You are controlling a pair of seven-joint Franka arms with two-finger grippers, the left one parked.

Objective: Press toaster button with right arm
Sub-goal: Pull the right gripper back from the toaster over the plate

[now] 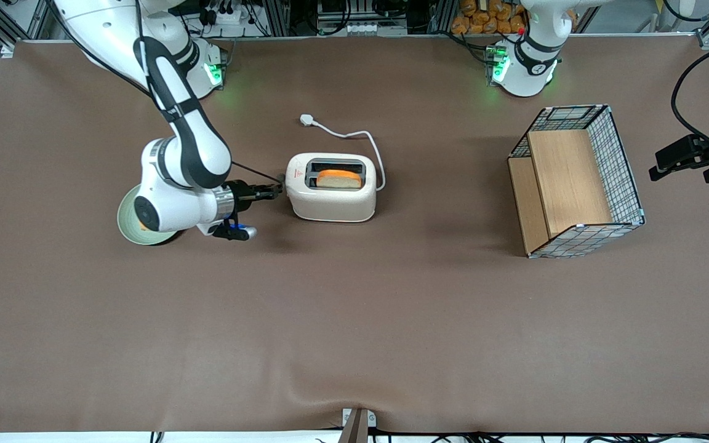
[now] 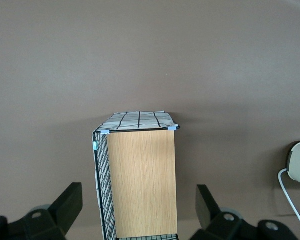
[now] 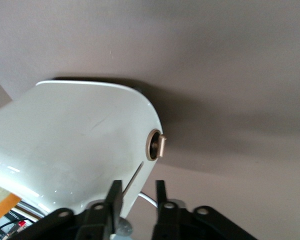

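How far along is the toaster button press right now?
Approach looks done: the gripper sits at the toaster's end toward the working arm, fingers narrowly apart. In hand: the lever slot lies at its fingers. Left: the press itself; bread shows in one slot.

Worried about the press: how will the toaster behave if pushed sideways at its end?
The toaster stands loose on cloth, so it may slide. It looks squat, so tipping seems unlikely. The hand sits at its end, fingers slightly apart; the slack cord won't hold it.
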